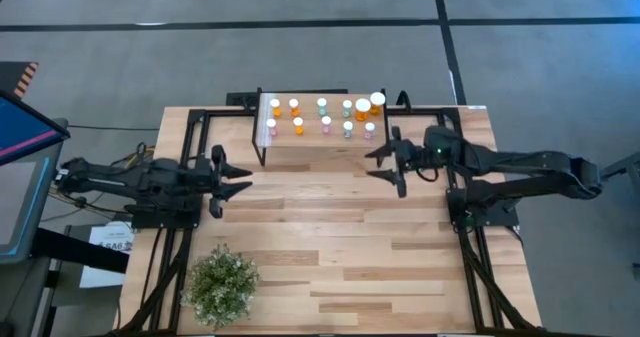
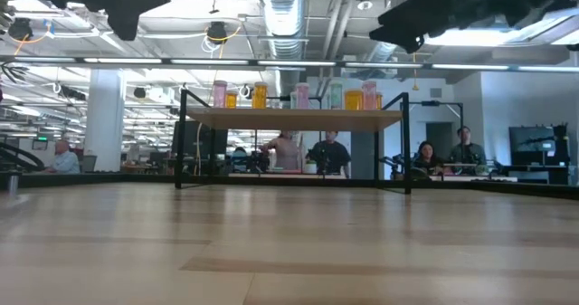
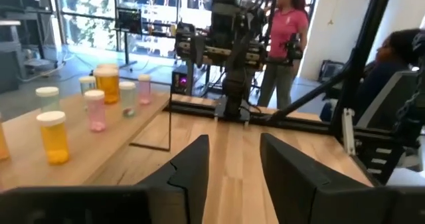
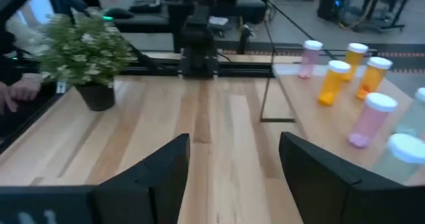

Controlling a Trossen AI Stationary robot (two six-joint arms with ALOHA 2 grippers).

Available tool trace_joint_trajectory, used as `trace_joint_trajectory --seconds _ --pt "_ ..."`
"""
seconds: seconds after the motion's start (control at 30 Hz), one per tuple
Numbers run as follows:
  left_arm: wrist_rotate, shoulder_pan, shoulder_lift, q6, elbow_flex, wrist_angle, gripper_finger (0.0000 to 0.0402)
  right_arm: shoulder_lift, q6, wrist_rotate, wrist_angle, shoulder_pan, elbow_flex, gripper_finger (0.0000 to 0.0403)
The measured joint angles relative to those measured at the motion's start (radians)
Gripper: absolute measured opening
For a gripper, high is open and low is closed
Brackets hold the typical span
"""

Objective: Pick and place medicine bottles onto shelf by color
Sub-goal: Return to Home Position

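Observation:
The shelf stands at the table's far middle on thin black legs; the low view shows it raised. Several medicine bottles with white caps stand upright on it in two rows: orange, pink, pale green, and two larger orange ones at the right end. My left gripper hovers open left of the shelf's near corner, with the bottles beside it. My right gripper hovers open in front of the shelf's near right corner, with pink and orange bottles close by. Neither holds anything.
A bushy green plant in a dark pot stands at the table's near left. Black frame rails run along the table's sides. People stand and sit beyond the far edge, and a hand shows beyond the table's left side.

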Motion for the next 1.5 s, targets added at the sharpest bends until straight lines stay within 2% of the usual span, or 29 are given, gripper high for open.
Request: trace_joint_trajectory --seconds 0.2,0.5,0.77,1.03,1.13,1.5 --pt "0.02 0.0 -0.123 -0.009 -0.048 -0.009 0.0098 -0.054 -0.017 0.002 0.094 0.013 -0.094 0.0205" --pt "0.021 0.0 -0.395 -0.029 -0.21 -0.014 0.0057 -0.102 -0.003 0.005 0.308 -0.015 -0.237 0.0097" --pt "0.058 -0.001 -0.39 -0.022 -0.228 -0.059 0.0015 -0.102 -0.001 0.002 0.457 -0.017 -0.368 0.0011" --pt "0.101 -0.002 -0.391 0.005 -0.228 -0.12 0.0001 -0.097 0.02 0.001 0.684 -0.031 -0.522 0.0005" --pt "0.15 -0.002 -0.391 0.005 -0.228 -0.144 0.0 -0.099 0.032 -0.001 0.758 -0.037 -0.55 0.0006" --pt "0.195 -0.002 -0.391 0.006 -0.266 -0.188 0.0 -0.098 0.032 -0.002 0.741 -0.056 -0.603 0.0007"
